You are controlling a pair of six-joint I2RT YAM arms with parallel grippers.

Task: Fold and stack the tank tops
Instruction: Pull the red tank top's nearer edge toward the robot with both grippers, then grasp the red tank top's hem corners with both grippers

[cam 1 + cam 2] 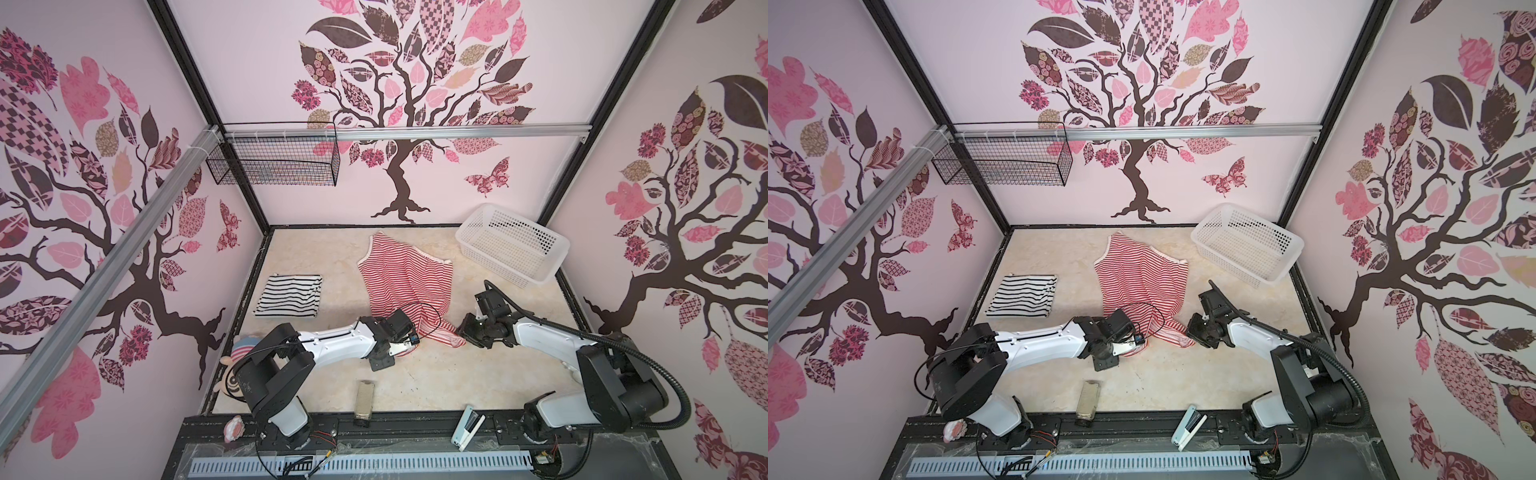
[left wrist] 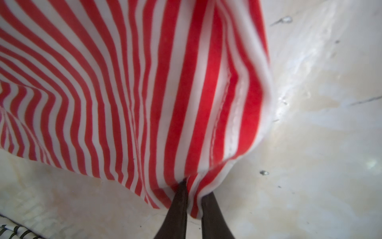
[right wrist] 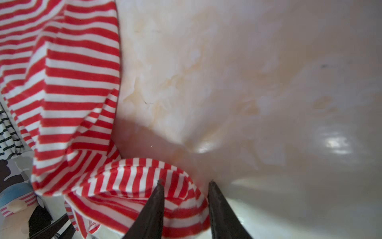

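The red-and-white tank top [image 1: 405, 274] is spread near the middle of the table [image 1: 457, 382], with its straps toward 12 o'clock and its hem bunched toward 6 o'clock. The black-and-white tank top [image 1: 291, 295] is laid folded at 9 o'clock of it, well apart. A white basket [image 1: 511, 245] is seen at 2 o'clock.

The hem's 7 o'clock corner is covered by the left gripper [image 2: 193, 198]. In the left wrist view a fold of the red-striped cloth lies ungripped between its dark fingers [image 2: 178, 209], which are drawn almost together with only cloth between them.

At the hem's 5 o'clock corner the right gripper [image 3: 186, 183] is set with its jaws partly parted. The rolled hem edge is seen lying in the gap between them, not yet squeezed.
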